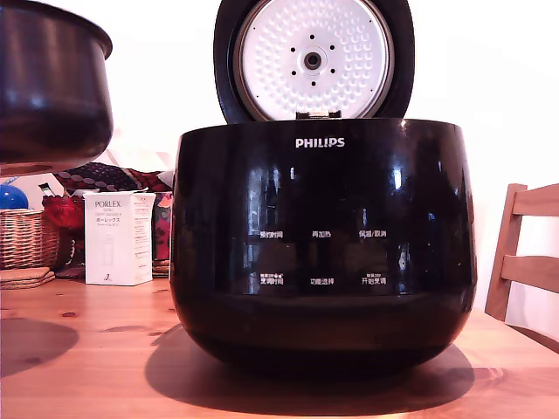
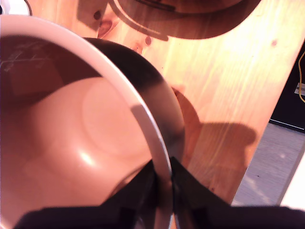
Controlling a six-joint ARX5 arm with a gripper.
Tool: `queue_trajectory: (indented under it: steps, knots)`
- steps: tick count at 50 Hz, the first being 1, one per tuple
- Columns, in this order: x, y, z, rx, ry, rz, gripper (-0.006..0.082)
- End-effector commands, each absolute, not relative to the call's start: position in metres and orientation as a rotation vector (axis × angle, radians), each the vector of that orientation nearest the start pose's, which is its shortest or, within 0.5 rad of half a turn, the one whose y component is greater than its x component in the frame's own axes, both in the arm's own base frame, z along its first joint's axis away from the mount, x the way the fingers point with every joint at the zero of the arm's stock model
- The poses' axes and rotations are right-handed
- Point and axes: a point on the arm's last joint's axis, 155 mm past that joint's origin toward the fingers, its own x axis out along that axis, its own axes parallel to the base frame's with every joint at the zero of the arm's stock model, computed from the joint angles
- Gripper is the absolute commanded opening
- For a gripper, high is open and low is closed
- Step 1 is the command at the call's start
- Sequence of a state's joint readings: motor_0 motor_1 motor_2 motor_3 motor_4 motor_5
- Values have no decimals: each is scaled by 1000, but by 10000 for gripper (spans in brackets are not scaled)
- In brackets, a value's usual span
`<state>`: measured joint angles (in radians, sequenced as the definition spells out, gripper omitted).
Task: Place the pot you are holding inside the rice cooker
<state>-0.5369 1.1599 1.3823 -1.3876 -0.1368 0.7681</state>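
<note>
The pot [image 1: 52, 83] hangs in the air at the exterior view's upper left, dark and round, well above the table and to the side of the rice cooker [image 1: 323, 236]. The cooker is glossy black, marked PHILIPS, and its lid [image 1: 313, 59] stands open with the dimpled silver plate facing the camera. In the wrist view my gripper [image 2: 162, 179] is shut on the pot's [image 2: 86, 143] thin rim, one finger inside and one outside. The pot looks empty. The arm itself is not seen in the exterior view.
A wooden table [image 1: 96, 367] carries the cooker. Behind the pot stand a white PORLEX box [image 1: 118, 237], a wicker basket [image 1: 26, 237] and patterned cloth. A wooden chair [image 1: 524, 262] is at the exterior view's right edge. The table edge and floor [image 2: 267, 176] show in the wrist view.
</note>
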Motion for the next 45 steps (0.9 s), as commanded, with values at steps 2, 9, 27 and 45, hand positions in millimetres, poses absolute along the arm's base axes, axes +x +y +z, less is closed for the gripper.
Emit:
queue_trajectory:
  steps: [2, 9, 27, 45]
  knots:
    - [224, -103, 253, 1042, 846, -737, -24]
    - [225, -104, 258, 1038, 830, -733, -24]
    - [228, -114, 283, 1003, 755, -747, -24]
    - [228, -161, 303, 992, 663, -893, -24]
